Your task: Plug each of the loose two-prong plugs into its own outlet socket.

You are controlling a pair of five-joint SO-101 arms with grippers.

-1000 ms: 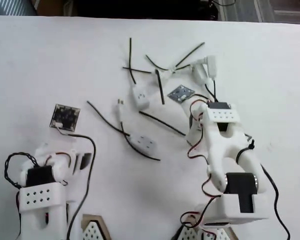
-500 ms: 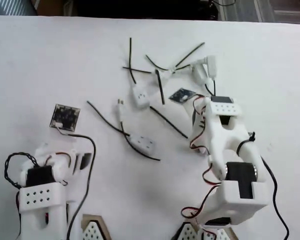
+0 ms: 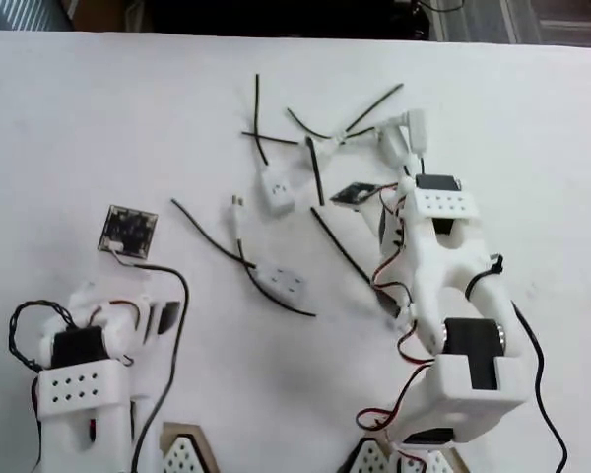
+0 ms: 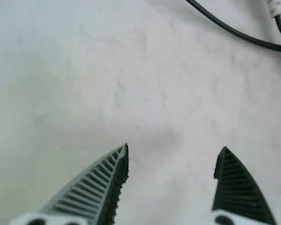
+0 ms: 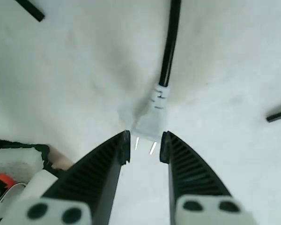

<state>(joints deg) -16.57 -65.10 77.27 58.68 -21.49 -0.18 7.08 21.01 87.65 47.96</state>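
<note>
Pinching a white plug (image 5: 150,123) near its prongs, the right gripper (image 5: 144,146) hangs low.

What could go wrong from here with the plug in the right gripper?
1. The right gripper pinches the white plug only with its fingertips, so the plug may slip or twist.
2. The prongs point back toward the wrist, so inserting the plug probably needs a regrasp.
3. The plug's black cord ends close to another loose cord and could snag it when pulled.

Your plug (image 5: 149,123) lies right of the near socket (image 3: 284,284); the far socket (image 3: 275,187) sits behind that.
</note>
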